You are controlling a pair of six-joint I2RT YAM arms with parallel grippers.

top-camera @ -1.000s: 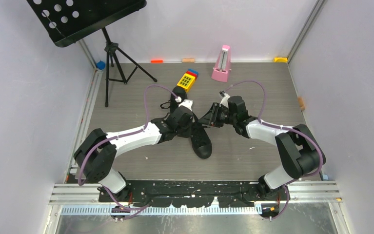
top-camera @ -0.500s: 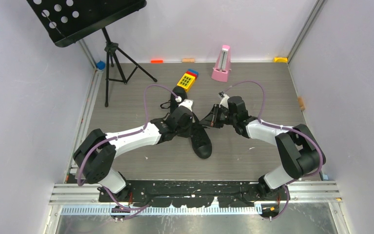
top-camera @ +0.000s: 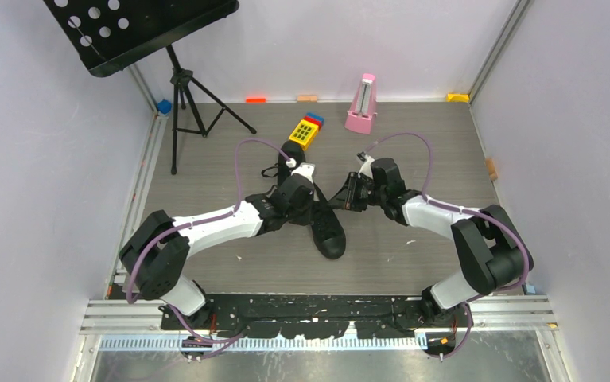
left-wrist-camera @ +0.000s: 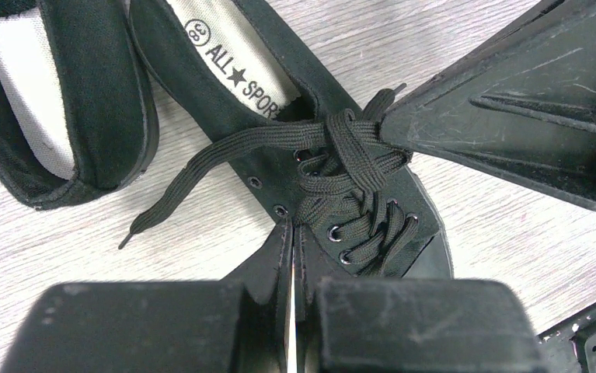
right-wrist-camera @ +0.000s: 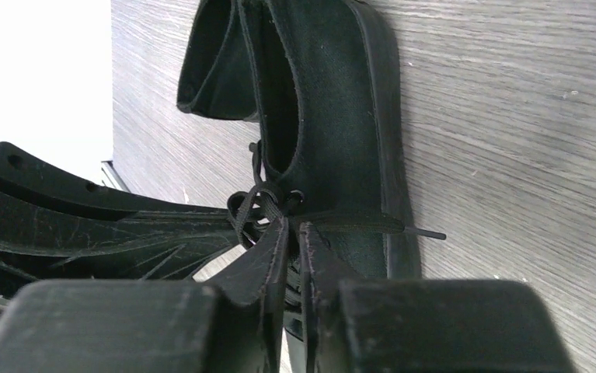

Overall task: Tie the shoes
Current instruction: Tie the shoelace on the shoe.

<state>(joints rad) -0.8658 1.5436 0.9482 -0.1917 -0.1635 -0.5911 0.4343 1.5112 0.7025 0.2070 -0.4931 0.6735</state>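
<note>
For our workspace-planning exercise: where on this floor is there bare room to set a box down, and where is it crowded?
Free: the floor between the right arm and right wall; the strip between the shoe and the arm bases. Crowded: the middle, where the left pincer and right pincer meet at the laces.

Second shoe [left-wrist-camera: 116, 101] cut off; its toe unseen.

Both arms reach inward, left hand [left-wrist-camera: 291, 233] and right hand [right-wrist-camera: 291, 225] pinched closed, tips close together.
</note>
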